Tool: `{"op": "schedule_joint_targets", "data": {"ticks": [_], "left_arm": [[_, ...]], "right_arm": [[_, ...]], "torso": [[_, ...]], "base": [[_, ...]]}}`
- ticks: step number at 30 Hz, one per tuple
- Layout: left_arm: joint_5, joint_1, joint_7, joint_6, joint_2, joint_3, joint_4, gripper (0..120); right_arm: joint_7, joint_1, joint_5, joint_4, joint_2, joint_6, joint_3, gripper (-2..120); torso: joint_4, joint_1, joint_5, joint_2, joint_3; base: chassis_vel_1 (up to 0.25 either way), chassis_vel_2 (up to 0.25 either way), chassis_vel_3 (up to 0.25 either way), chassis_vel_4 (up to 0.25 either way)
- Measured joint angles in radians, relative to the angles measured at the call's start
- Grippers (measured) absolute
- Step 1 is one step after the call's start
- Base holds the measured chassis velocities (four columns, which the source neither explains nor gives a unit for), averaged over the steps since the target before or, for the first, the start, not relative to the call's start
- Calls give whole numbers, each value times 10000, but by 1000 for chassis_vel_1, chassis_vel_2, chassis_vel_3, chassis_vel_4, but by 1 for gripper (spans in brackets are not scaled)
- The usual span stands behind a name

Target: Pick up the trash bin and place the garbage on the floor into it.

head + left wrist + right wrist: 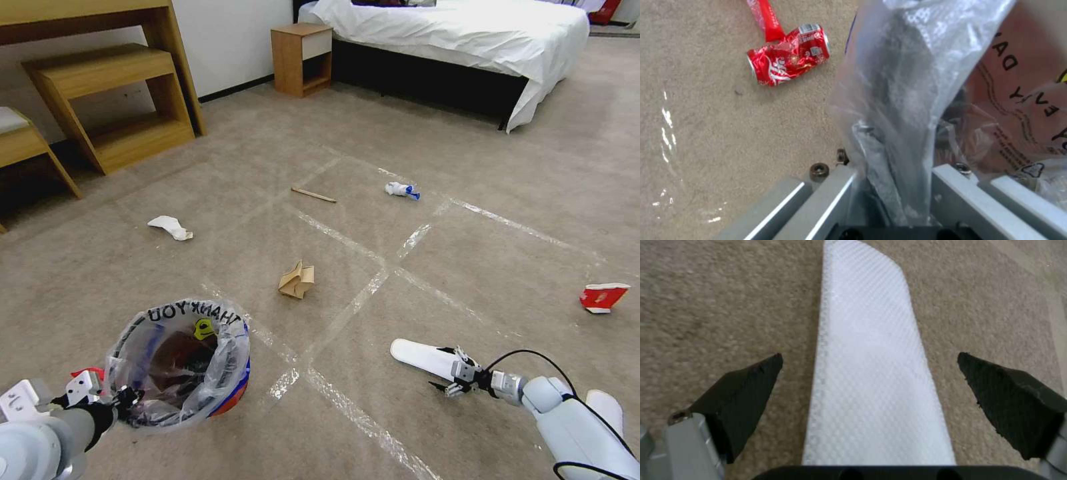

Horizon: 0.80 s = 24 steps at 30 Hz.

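A Galbot G1 is working a bedroom floor [467, 167] strewn with garbage. Its left pincer [123, 399] is gripping the near rim of the trash bin [230, 393], clamped on the wall and its clear "THANK YOU" liner, and holding the bin at about 7 o'clock in the head view. In the left wrist view the liner is bunching between the fingers [960, 196], while a crushed red can [789, 55] is lying on the carpet beside the bin. At about 5 o'clock, the right pincer [448, 371] is hanging low over a flat white oblong piece [423, 358], its fingers [746, 386] spread wide and straddling the piece on either side without touching it. Other litter is lying well apart: a brown cardboard scrap [297, 280] near the centre, a wooden stick [313, 195] and a white-blue wad [401, 190] toward 12 o'clock, crumpled white paper [171, 227] at 10 o'clock, and a red wrapper [603, 297] at 3 o'clock. Shiny tape lines [347, 310] are crossing the carpet in a grid.
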Motion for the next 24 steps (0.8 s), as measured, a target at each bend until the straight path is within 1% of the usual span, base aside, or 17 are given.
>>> {"op": "schedule_joint_targets", "data": {"ticks": [8, 11, 24], "left_arm": [[68, -10, 0, 6, -59, 41, 45, 0], [100, -38, 2, 6, -63, 76, 61, 0], [94, -3, 2, 6, -48, 20, 19, 0]], "right_arm": [[-13, 333, -64, -505, 103, 12, -55, 100], [-94, 443, -48, -660, 256, 30, -69, 100], [-163, 662, -78, -890, 387, 34, -193, 100]], "torso": [[0, 0, -1, 0, 0], [0, 0, 0, 0, 0], [0, 0, -1, 0, 0]], "base": [[0, 0, 0, 0], [0, 0, 0, 0], [0, 0, 0, 0]]}}
